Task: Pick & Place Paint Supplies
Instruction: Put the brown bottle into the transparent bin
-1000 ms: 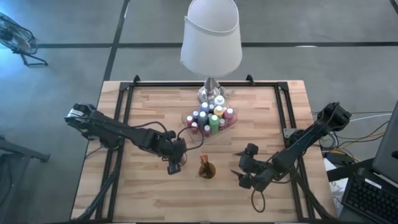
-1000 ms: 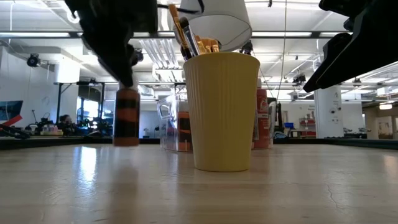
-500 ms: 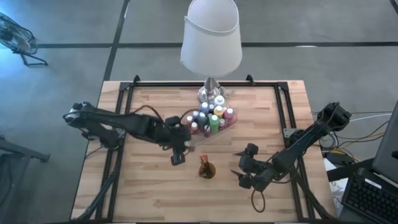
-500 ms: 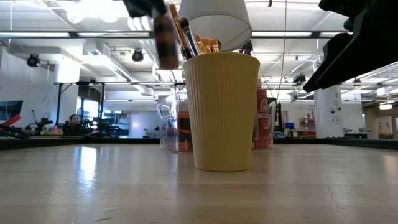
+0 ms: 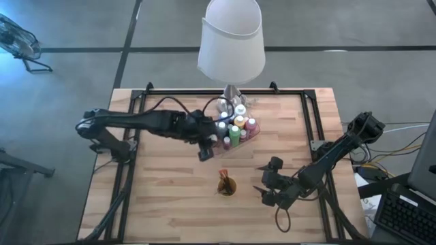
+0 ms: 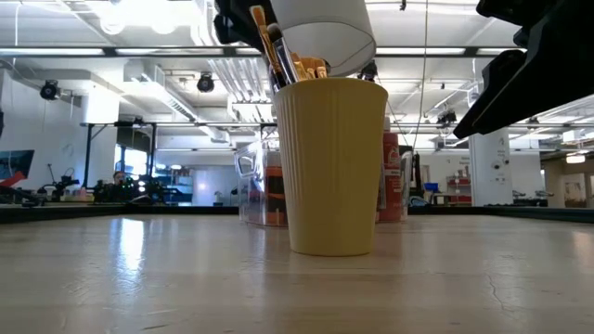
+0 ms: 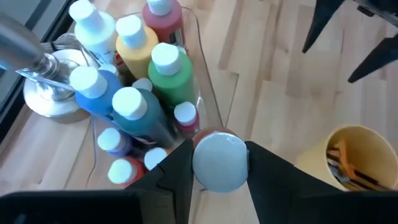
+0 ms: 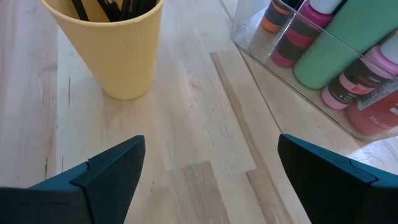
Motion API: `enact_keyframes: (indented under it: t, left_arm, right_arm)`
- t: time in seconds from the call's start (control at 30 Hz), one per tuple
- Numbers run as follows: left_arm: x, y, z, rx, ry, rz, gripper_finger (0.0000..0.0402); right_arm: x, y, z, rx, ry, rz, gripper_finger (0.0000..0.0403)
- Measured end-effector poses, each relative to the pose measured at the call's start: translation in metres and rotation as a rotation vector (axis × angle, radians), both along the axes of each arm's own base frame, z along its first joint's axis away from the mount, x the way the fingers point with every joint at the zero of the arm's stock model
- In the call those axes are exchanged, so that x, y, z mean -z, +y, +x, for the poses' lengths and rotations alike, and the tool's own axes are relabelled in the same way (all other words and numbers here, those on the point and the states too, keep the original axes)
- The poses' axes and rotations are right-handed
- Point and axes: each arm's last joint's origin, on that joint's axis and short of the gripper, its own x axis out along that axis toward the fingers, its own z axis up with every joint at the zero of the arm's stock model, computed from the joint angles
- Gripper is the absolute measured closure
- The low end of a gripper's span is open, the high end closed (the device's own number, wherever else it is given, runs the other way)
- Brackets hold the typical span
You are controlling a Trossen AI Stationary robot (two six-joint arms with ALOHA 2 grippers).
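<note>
From above, the left gripper [image 5: 204,151] hung at the near edge of the tray [image 5: 253,133], clamped on a bottle [image 5: 203,156]. Level view: partly visible above the cup [image 6: 333,165]. Left wrist: bottle [image 7: 219,160] pinched between fingers [image 7: 179,167]; lower it into the gap straight ahead. The right gripper [image 8: 208,171] waited, spread wide.

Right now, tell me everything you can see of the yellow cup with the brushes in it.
The yellow cup is a ribbed, plastic-looking tumbler, slightly wider at its rim than at its base. It stands upright on the wooden table, near the front middle, apart from the clear tray of paint bottles behind it. Several thin brushes lean inside it, their ends sticking out above the rim. No end effector touches it.
</note>
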Motion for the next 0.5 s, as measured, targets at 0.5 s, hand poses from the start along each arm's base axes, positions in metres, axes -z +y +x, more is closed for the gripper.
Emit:
enact_keyframes:
  t: [0.5]
  left_arm:
    - [0.044,0.018,0.024,-0.039,0.086,0.012,0.0272]
  right_arm:
    - [0.001,-0.001,-0.001,0.0,0.014,-0.011,0.0039]
